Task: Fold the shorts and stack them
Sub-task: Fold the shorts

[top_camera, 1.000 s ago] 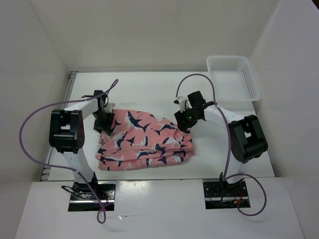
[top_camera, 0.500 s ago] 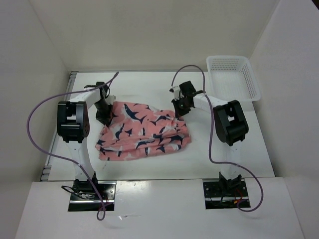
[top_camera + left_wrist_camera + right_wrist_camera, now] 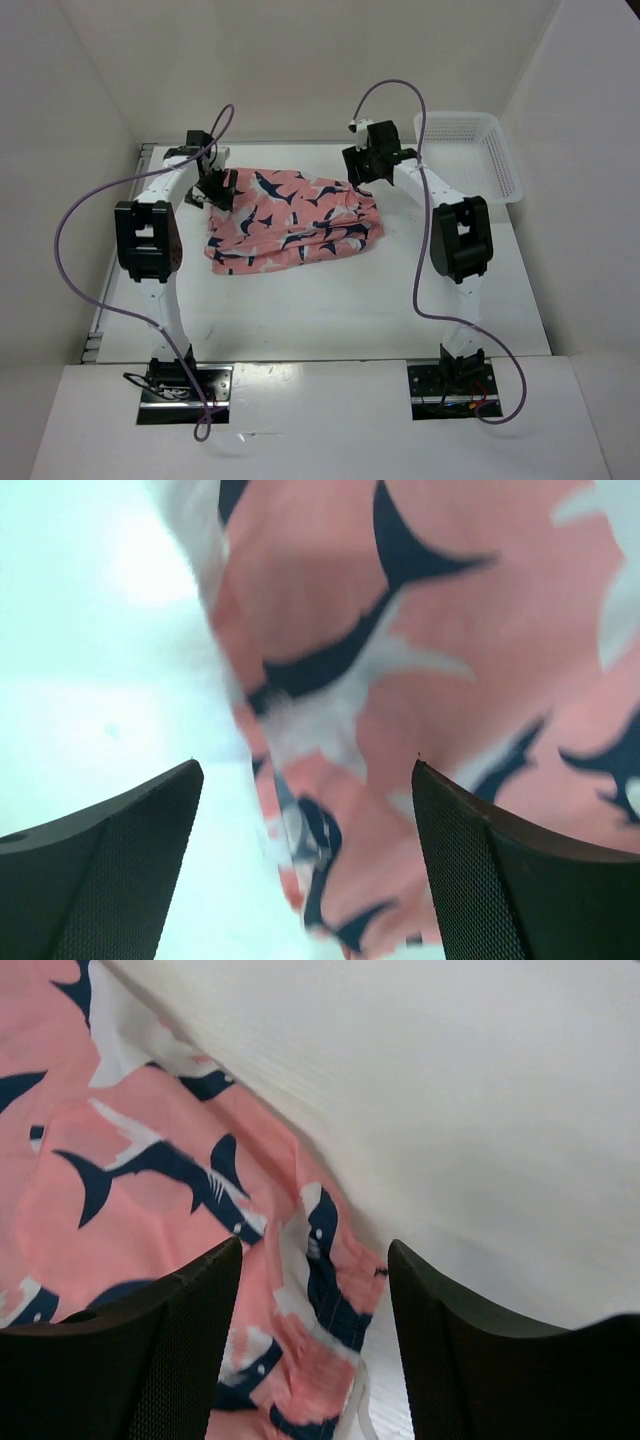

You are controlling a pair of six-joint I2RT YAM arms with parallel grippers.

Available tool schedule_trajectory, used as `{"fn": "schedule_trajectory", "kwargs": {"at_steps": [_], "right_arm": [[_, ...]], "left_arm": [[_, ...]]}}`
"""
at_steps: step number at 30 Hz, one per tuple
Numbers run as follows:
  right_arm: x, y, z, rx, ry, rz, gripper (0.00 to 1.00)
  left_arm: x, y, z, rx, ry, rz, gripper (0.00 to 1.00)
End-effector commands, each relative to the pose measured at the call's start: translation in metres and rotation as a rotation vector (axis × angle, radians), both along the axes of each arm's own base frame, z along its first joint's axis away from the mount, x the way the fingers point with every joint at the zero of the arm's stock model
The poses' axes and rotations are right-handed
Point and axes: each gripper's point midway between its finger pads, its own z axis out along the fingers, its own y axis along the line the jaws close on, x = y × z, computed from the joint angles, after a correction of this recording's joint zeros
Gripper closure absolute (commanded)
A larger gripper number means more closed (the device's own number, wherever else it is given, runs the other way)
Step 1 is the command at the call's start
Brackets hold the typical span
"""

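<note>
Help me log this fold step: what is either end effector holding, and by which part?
Nothing is held. The left end effector and the right end effector both stand open over the far edge of the shorts, with no fabric pinched.

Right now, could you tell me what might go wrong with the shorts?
The open left hand and right hand are raised above the far edge of the shorts; pulling away could snag and drag the cloth.
The shorts lie rumpled with uneven edges, so the next fold may come out crooked.
</note>
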Motion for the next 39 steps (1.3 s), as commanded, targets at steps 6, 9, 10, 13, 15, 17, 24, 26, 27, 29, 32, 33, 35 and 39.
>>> {"fn": "schedule_trajectory", "kwargs": {"at_steps": [6, 9, 10, 13, 15, 17, 24, 26, 27, 29, 32, 33, 35, 39], "right_arm": [[-0.067, -0.015, 0.052, 0.034, -0.007, 0.034, 0.41], [-0.091, -0.016, 0.032, 0.048, 0.067, 0.041, 0.41], [-0.093, -0.020, 0.033, 0.054, 0.069, 0.038, 0.41], [-0.107, -0.015, 0.026, 0.076, 0.112, 0.071, 0.38], [-0.112, -0.016, 0.017, 0.079, 0.139, 0.061, 0.32], [-0.111, -0.022, 0.016, 0.110, 0.154, 0.026, 0.28], [-0.116, -0.041, 0.000, 0.133, 0.205, -0.010, 0.25], [-0.126, -0.034, -0.007, 0.166, 0.241, 0.026, 0.25], [-0.133, -0.025, -0.007, 0.204, 0.263, 0.065, 0.25], [-0.138, -0.021, -0.009, 0.231, 0.280, 0.082, 0.25], [-0.144, -0.022, -0.024, 0.230, 0.322, 0.070, 0.30], [-0.144, -0.022, -0.024, 0.225, 0.318, 0.076, 0.31], [-0.144, -0.022, -0.024, 0.225, 0.318, 0.076, 0.39], [-0.142, -0.020, -0.020, 0.233, 0.311, 0.084, 0.51]], "left_arm": [[-0.077, -0.010, 0.033, -0.078, 0.054, -0.021, 0.08], [-0.112, -0.010, 0.004, -0.082, 0.169, -0.016, 0.08], [-0.114, -0.009, 0.002, -0.093, 0.164, -0.011, 0.08], [-0.128, -0.017, -0.006, -0.134, 0.181, -0.023, 0.08], [-0.135, -0.017, -0.015, -0.135, 0.200, -0.022, 0.09], [-0.136, -0.017, -0.020, -0.135, 0.207, -0.022, 0.14], [-0.141, -0.017, -0.028, -0.136, 0.235, -0.020, 0.39], [-0.138, -0.017, -0.026, -0.136, 0.226, -0.021, 0.44], [-0.139, -0.017, -0.029, -0.136, 0.235, -0.020, 0.51], [-0.136, -0.019, -0.030, -0.147, 0.235, -0.023, 0.56], [-0.136, -0.019, -0.030, -0.147, 0.235, -0.023, 0.68], [-0.136, -0.019, -0.030, -0.147, 0.235, -0.023, 0.71], [-0.136, -0.019, -0.030, -0.147, 0.235, -0.023, 0.80], [-0.134, -0.017, -0.030, -0.138, 0.226, -0.021, 0.93]]}}
